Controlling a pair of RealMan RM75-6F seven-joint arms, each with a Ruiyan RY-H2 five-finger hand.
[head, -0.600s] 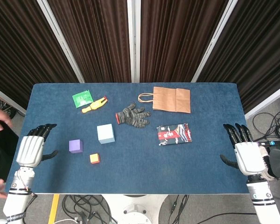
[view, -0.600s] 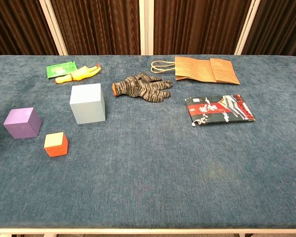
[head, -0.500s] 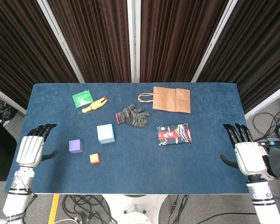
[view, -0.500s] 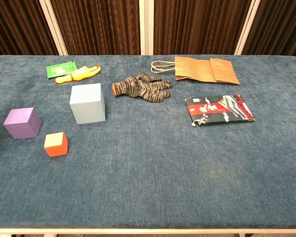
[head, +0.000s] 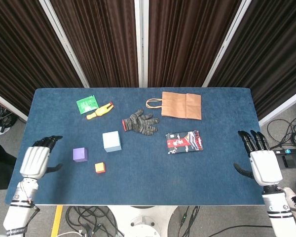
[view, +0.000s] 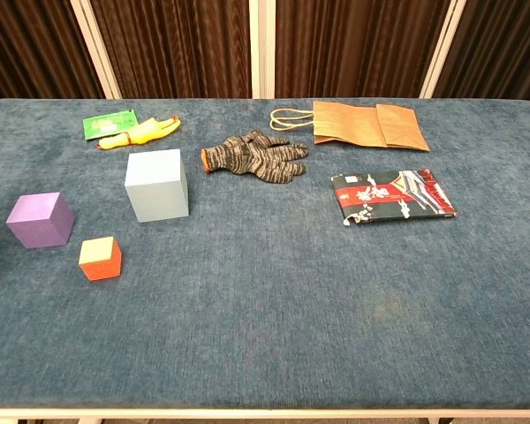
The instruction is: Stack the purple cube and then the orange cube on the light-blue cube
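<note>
The left hand is moving and the right sits idle at the tabletop's near corners in the head view: the left hand (head: 35,160) hovers with fingers spread and nothing in it, and the right hand (head: 263,163) does the same on the far side. Taking the light-blue cube (head: 111,141) as the landmark, the purple cube (head: 80,154) lies to its left and a little nearer the robot, and the orange cube (head: 99,167) sits nearer still, just right of the purple one. All three stand apart on the blue tabletop (head: 148,187). Behind the light-blue cube lie a knitted glove (head: 140,122), a yellow toy (head: 99,111) and a green packet (head: 87,103).

From the chest view neither hand shows. The light-blue cube (view: 157,184) is the largest; the purple cube (view: 40,219) is left of it and the orange cube (view: 100,258) in front.

Nothing is stacked yet, so the task looks to be at its very start. The next move likely calls for the left hand to reach for the purple cube, being nearest to it.
</note>
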